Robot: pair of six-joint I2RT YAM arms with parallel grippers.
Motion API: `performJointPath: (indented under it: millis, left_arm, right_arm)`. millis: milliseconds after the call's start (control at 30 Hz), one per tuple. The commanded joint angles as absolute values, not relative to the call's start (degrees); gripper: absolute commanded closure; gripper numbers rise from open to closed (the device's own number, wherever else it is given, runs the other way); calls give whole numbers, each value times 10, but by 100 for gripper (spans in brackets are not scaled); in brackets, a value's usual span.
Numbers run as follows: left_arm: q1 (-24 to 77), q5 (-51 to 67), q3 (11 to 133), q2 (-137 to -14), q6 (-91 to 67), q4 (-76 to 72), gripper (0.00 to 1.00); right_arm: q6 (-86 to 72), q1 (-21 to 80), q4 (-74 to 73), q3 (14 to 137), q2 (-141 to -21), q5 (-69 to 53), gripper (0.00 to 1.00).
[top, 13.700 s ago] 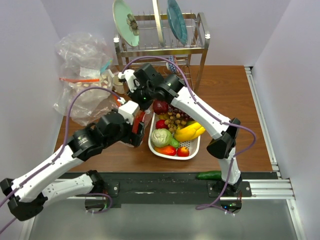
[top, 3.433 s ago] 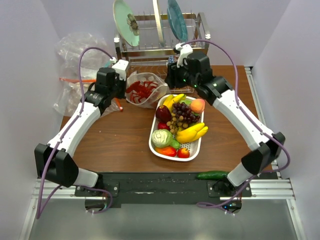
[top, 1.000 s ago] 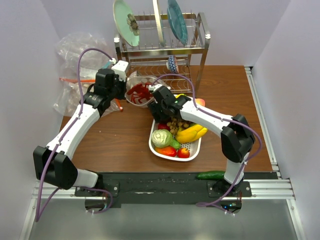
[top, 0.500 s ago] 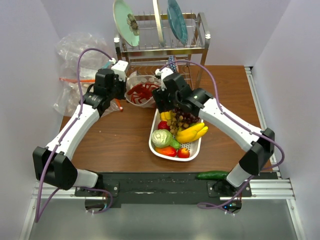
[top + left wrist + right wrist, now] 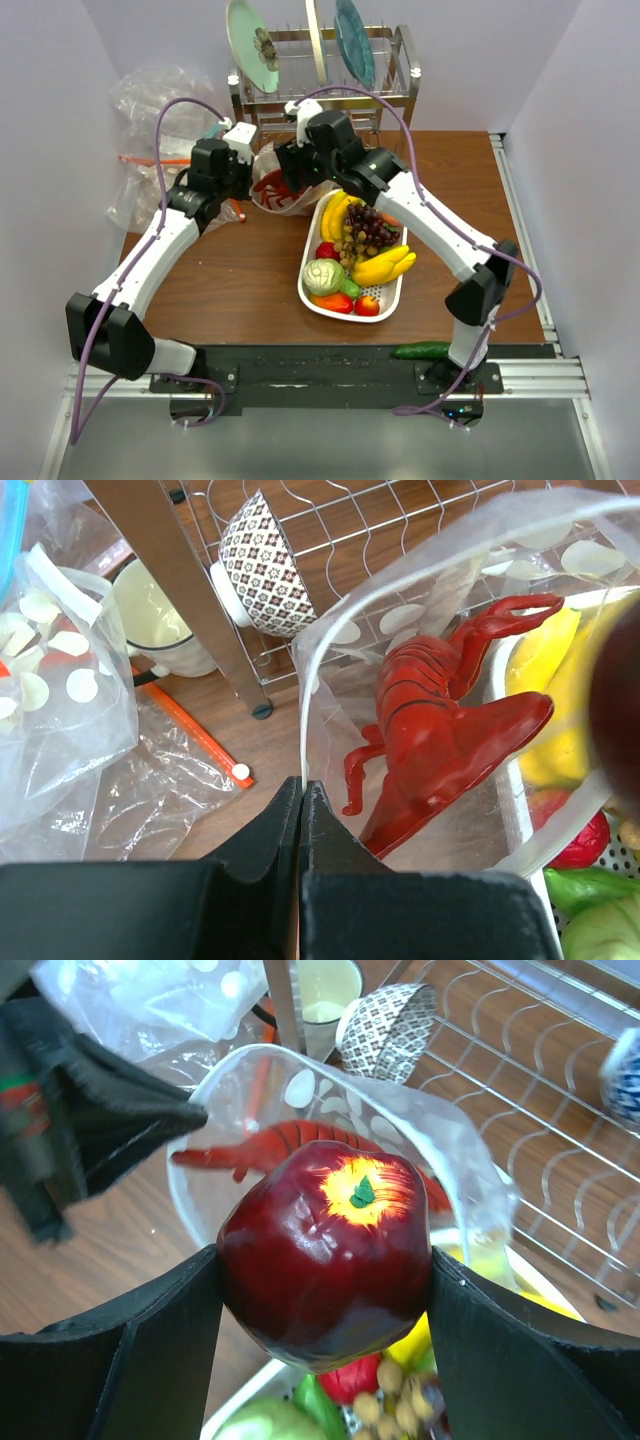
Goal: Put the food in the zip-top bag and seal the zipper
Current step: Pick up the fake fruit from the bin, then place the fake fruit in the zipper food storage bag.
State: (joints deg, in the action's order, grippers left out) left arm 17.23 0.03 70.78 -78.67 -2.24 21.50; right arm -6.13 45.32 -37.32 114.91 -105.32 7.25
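Wooden table [image 5: 250, 290]: right gripper [image 5: 325, 1265], clasping the dark-red toy apple [image 5: 320, 1230], has arrived over the polka-dotted clear bag [image 5: 420, 610], whose rim the left gripper [image 5: 302, 790] pinches; ready to drop.

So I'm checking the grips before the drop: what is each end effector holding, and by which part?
Left end effector: pinching the zip-top bag by its mouth rim. Right end effector: the dark red apple, clamped across its sides.
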Motion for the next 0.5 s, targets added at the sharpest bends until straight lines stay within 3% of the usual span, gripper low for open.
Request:
performJointPath:
  millis: [0,267,467]
  left_arm:
    - [167,3,705,-765,-11,191,100]
    - [166,4,706,-765,-11,191,100]
    - [166,3,709,-764,-11,194,100]
  right_arm:
    - [-53,453,-328,1185,-1090,64,41]
    - [-73,434,-273,1155,-1125,76,38]
    - [-72,433,-267,1127,-1114,100,18]
